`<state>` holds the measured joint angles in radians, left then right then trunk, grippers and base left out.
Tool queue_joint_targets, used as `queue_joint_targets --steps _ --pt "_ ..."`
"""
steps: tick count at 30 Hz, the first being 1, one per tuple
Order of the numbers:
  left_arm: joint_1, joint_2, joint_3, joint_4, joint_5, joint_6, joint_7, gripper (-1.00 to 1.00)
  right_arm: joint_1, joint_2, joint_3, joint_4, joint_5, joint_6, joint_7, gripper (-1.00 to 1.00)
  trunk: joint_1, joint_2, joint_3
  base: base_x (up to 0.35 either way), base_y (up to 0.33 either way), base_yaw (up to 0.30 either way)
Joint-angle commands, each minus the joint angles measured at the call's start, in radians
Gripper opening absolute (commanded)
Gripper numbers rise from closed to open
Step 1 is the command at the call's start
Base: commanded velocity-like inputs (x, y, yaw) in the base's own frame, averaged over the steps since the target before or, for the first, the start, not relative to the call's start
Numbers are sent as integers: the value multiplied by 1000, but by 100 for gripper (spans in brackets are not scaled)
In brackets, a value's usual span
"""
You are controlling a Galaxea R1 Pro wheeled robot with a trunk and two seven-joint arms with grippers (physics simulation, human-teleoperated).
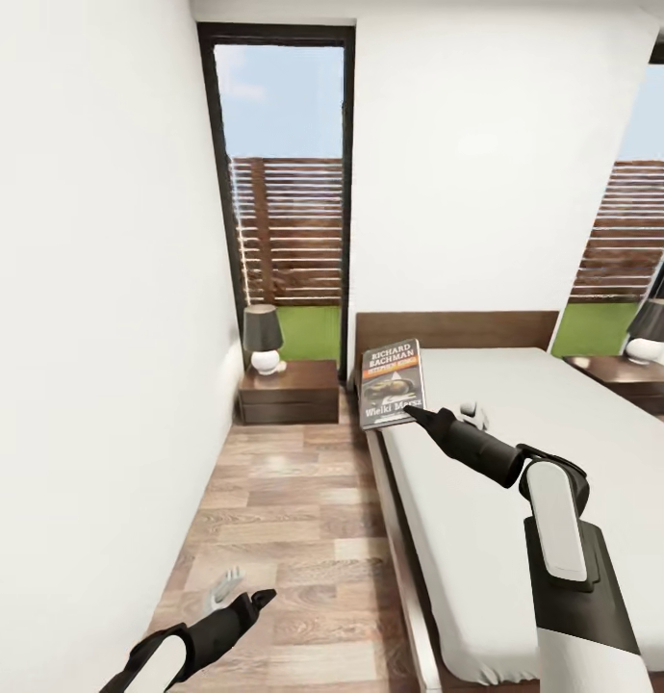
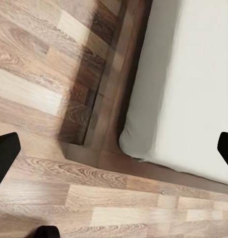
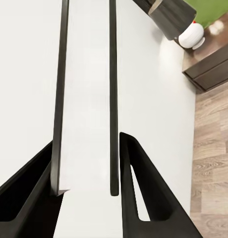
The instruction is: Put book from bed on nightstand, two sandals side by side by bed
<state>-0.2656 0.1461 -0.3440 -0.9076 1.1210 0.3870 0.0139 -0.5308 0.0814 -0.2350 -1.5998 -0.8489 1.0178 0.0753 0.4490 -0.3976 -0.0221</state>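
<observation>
In a white-walled bedroom, the right gripper [image 1: 416, 414] is clamped on the book's [image 1: 392, 383] lower edge, holding it upright over the bed's [image 1: 524, 433] head corner nearest the lamp-topped nightstand [image 1: 289, 390]; such a thin edge grip could let it swing or slip, while the left gripper [image 1: 238, 589] hangs spread apart over the floor.

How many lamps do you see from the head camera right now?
2. One lamp stands on the nightstand left of the bed, under the window. The other lamp stands on the stand at the picture's right edge, partly cut off.
</observation>
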Motion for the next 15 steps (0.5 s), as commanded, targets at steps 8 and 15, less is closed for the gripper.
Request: queue_joint_targets --steps 8,15 --pt "-1 2 -3 -1 6 1 1 100 -1 2 -2 -1 -4 8 8 -100 1 -2 -2 180 286 -7" --pt "-1 3 -4 -1 5 1 2 100 -1 3 1 -3 -5 8 6 -100 1 -2 -2 242 212 -2"
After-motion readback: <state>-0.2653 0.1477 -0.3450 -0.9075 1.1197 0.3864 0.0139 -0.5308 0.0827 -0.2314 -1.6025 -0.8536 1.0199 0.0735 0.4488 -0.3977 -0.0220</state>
